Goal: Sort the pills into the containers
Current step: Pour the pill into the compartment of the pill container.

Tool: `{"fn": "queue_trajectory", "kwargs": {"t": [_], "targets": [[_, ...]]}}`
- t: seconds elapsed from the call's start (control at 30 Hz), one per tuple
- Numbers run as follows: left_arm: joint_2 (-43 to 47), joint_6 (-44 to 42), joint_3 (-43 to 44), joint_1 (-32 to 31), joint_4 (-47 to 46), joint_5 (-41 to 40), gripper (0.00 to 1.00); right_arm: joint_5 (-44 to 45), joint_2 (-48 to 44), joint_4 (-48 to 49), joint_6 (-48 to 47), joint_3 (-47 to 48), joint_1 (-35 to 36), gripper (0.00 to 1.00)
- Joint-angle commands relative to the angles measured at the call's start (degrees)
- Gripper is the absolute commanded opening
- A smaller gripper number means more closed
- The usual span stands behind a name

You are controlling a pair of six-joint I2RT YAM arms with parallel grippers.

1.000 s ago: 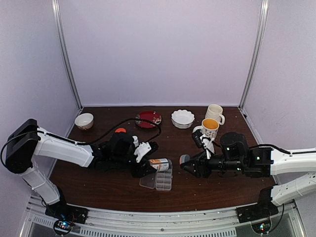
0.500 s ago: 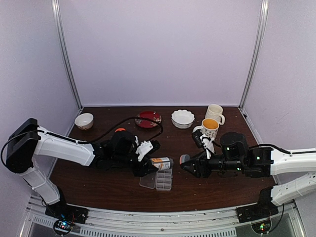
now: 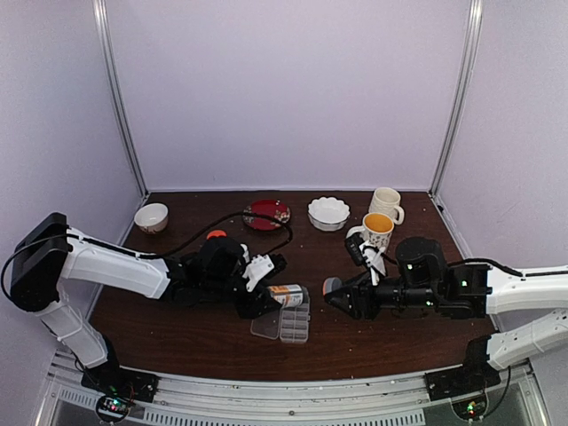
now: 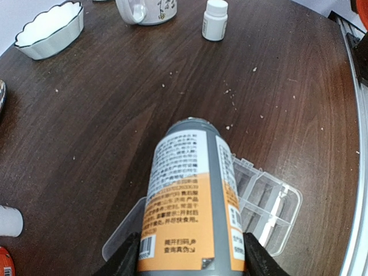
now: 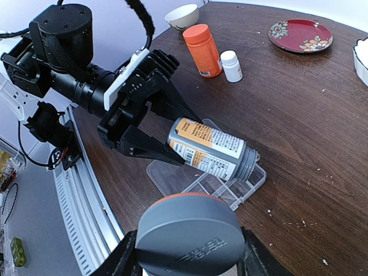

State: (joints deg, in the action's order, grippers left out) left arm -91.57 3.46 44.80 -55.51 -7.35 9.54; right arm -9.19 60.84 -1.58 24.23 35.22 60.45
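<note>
My left gripper (image 3: 266, 298) is shut on a grey bottle (image 4: 192, 195) with an orange and white label. The bottle is tipped on its side, and its open mouth (image 5: 248, 163) points over the containers, a clear pill box (image 4: 270, 201) whose lid lies flat open. The cells that show look bare. Tiny whitish bits (image 4: 230, 95) are scattered on the wood beyond the box; whether they are pills I cannot tell. To the right of the box, my right gripper (image 5: 190, 256) is shut on the bottle's round grey cap (image 5: 190, 238), held above the table.
An orange bottle (image 5: 202, 50) and a small white bottle (image 5: 232, 65) stand behind the left arm. Another white bottle (image 4: 215, 19) is farther right. At the back are a small bowl (image 3: 151, 216), a red plate (image 3: 267, 214), a scalloped white bowl (image 3: 328, 213) and two mugs (image 3: 382, 217).
</note>
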Motion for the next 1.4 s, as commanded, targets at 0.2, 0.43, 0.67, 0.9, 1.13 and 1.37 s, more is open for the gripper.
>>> {"fn": "queue_trajectory", "kwargs": {"t": [0.2, 0.43, 0.67, 0.9, 1.13, 1.37], "targets": [[-0.3, 0.2, 2.0, -0.2, 0.7, -0.3, 0.0, -0.4, 0.0, -0.1, 0.1, 1.7, -0.2, 0.0], [-0.2, 0.1, -0.3, -0.2, -3.2, 0.6, 0.0, -0.5, 0.2, 0.1, 0.2, 1.6, -0.2, 0.0], [0.0, 1.0, -0.8, -0.2, -4.7, 1.2, 0.0, -0.4, -0.4, 0.3, 0.5, 1.0, -0.2, 0.0], [2.7, 1.1, -2.3, -0.3, -5.9, 0.2, 0.0, -0.4, -0.4, 0.2, 0.5, 1.0, -0.2, 0.0], [2.4, 1.1, -1.7, -0.3, -5.3, 0.8, 0.0, -0.7, 0.1, 0.4, 0.6, 1.3, -0.2, 0.0], [6.1, 1.3, -5.6, -0.1, -7.7, -1.4, 0.0, -0.6, -0.2, 0.0, 0.5, 1.3, -0.2, 0.0]]}}
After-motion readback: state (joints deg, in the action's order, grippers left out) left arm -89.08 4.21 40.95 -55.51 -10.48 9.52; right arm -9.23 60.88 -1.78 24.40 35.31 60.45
